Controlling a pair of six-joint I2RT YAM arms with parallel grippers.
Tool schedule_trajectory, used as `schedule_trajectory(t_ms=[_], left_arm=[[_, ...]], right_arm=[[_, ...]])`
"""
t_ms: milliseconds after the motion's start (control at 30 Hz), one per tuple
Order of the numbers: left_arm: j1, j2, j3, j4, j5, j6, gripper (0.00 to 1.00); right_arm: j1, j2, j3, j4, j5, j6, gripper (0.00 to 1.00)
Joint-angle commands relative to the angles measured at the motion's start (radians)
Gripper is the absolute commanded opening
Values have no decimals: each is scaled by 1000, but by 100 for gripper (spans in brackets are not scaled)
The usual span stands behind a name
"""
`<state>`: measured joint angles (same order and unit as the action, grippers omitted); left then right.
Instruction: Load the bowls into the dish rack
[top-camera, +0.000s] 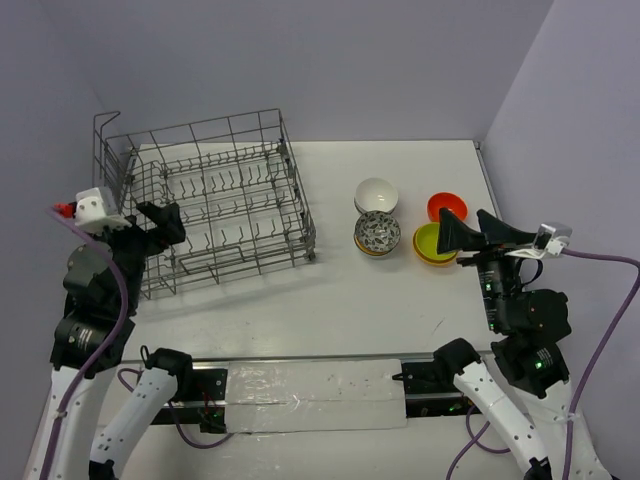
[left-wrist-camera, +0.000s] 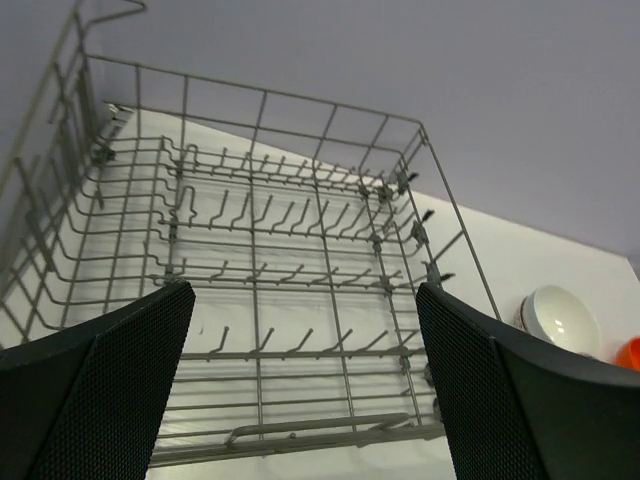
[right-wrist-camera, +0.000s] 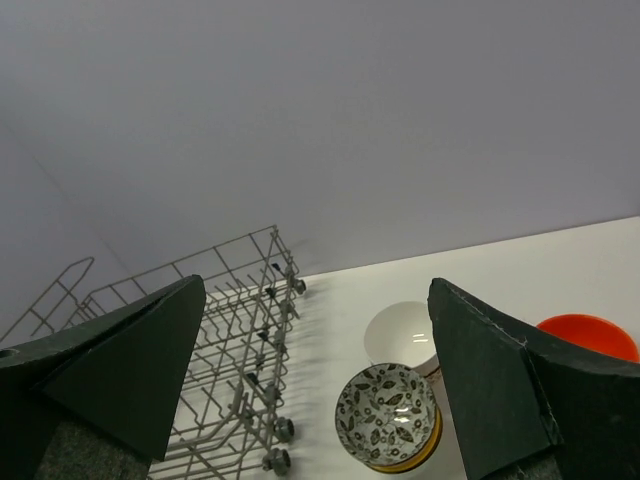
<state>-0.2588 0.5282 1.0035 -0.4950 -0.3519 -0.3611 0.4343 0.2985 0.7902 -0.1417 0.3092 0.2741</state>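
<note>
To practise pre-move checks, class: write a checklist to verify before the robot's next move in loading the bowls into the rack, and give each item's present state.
1. Rack upright, nothing in it: ok.
2. Left tool open, holding nothing: ok.
3. Right tool open, holding nothing: ok.
4. White bowl, speckled bowl, red bowl and lime bowl in plain sight: ok.
5. Speckled bowl sits alone: not ok, a yellow-rimmed bowl shows beneath it.
6. Right tool lined up on a rim: cannot tell.

Grey metal wire dish rack (top-camera: 215, 195); glossy, smooth bowls (top-camera: 376, 194); matt white table (top-camera: 350, 300).
</note>
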Motion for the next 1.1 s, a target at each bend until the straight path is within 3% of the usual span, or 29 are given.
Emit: schedule_trajectory(t_ms=[0, 133, 367, 700, 867, 967, 1067], left_arm=[[-2, 71, 40, 38, 131, 11, 99], [-2, 200, 102, 41, 241, -4, 99], [-74, 349, 164, 136, 337, -84, 99], [-546, 714, 348, 180, 38, -36, 99], [-765, 913, 457, 231, -120, 131, 98], [-853, 1059, 533, 256, -180, 257, 98], [-881, 1183, 607, 260, -112, 309, 96]], right_arm=[[7, 10, -22, -1, -36, 49, 100], [7, 43, -26, -31, -108, 74, 100], [7, 131, -20, -142, -38, 175, 100], [-12, 307, 12, -323, 114, 344, 100], [-168, 340, 1, -400, 79, 379, 100], [-221, 326, -22, -420, 85, 407, 100], [-232, 312, -45, -426, 93, 419, 100]])
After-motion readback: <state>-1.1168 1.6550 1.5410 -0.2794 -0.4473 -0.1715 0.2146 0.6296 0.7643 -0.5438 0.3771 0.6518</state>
